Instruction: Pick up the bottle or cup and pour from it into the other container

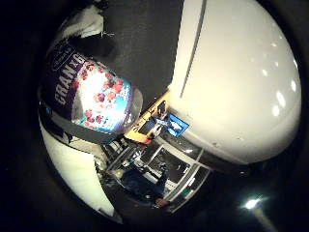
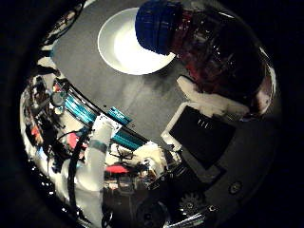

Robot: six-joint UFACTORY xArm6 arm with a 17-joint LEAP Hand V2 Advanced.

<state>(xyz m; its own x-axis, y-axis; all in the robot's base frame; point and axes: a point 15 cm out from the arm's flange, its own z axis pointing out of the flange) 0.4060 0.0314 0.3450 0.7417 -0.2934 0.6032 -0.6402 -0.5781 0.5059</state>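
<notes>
A clear bottle [image 2: 214, 47] of dark red juice with a blue cap [image 2: 157, 24] fills much of the right thumb side palm view, close to the palm. My right hand [image 2: 214, 100] is shut on it, and a white finger lies across its body. The bottle is tilted, with its capped end towards a white bowl [image 2: 123, 47] on the grey table [image 2: 142, 90]. The bowl looks empty. The right little finger side palm view shows the bottle's purple label with red berries [image 1: 92, 92], next to a large white part of the hand [image 1: 241, 77].
Beyond the table's edge are the arm's base with teal parts [image 2: 100, 123] and room clutter [image 1: 154, 164]. A white object [image 1: 87, 19] lies on the grey table behind the bottle.
</notes>
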